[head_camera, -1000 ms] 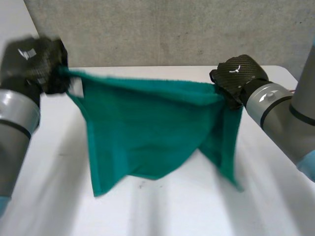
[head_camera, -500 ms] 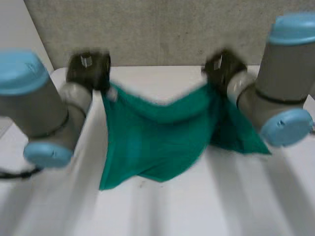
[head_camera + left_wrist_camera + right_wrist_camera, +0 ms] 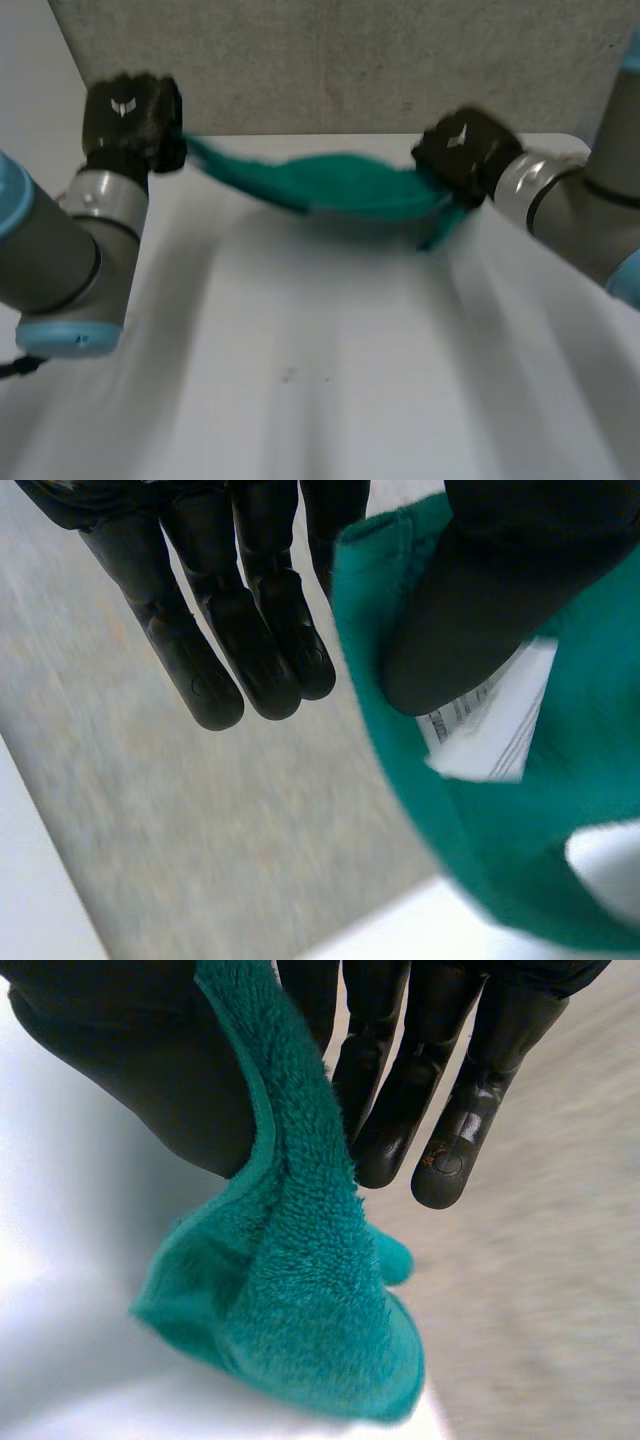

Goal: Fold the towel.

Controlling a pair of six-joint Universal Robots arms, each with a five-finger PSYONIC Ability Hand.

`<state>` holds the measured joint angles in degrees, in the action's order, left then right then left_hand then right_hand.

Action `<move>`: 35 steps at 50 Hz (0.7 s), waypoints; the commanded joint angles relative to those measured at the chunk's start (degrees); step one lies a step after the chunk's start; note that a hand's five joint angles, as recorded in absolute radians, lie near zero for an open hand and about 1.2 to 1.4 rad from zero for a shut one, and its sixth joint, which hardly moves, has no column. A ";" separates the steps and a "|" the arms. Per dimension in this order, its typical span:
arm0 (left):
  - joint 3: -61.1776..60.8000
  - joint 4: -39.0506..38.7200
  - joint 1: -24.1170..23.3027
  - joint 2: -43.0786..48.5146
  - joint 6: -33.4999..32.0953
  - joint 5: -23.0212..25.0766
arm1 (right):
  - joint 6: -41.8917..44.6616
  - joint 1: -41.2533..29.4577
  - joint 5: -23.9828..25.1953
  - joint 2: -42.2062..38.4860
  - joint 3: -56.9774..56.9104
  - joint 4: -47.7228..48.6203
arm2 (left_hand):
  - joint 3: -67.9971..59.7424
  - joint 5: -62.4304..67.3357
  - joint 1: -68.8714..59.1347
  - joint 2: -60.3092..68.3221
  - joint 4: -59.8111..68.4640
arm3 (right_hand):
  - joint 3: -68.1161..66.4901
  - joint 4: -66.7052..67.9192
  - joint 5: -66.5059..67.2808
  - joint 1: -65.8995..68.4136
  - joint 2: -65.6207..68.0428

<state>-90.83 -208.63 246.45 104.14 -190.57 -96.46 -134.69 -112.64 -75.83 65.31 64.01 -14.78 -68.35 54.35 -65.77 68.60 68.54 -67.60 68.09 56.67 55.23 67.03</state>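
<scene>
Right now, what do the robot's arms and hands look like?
Thick grey tubes form the left arm and right arm, with light-blue caps. Black left hand and right hand, a small white mark on each back, smooth rounded fingers.

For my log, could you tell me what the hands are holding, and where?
The towel: left hand pinches one end by its label, right hand the opposite end.

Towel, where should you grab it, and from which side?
By its two end corners, one from each side. The towel is limp and sags between the left hand and right hand, so pinching the hemmed corners, thumb against fingers, keeps it spread. A white label marks the left one.
</scene>
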 commanded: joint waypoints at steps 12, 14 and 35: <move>-8.40 0.24 1.75 -1.92 0.20 0.05 | -22.77 1.28 -3.34 -5.30 8.49 13.02 | -11.65 15.65 -14.23 11.40 11.46 | 34.62 -35.11 -33.69 -22.25 -34.05; -8.40 0.24 1.75 -3.68 0.20 0.05 | -26.74 2.07 -4.32 -3.27 10.25 13.37 | -11.65 15.65 -14.23 11.40 11.46 | 35.98 -36.47 -35.05 -23.61 -35.41; -8.40 0.59 0.09 -8.43 0.29 -0.22 | -40.47 18.07 6.31 19.85 43.29 12.85 | -11.65 15.65 -14.23 11.40 11.46 | 27.41 -27.90 -26.47 -15.04 -26.84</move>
<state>-99.17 -208.16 247.29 96.21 -190.33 -96.63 -175.84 -98.84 -73.65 80.97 98.36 -1.83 -68.35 54.35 -65.77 68.60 68.55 -31.47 31.53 21.17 26.91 31.47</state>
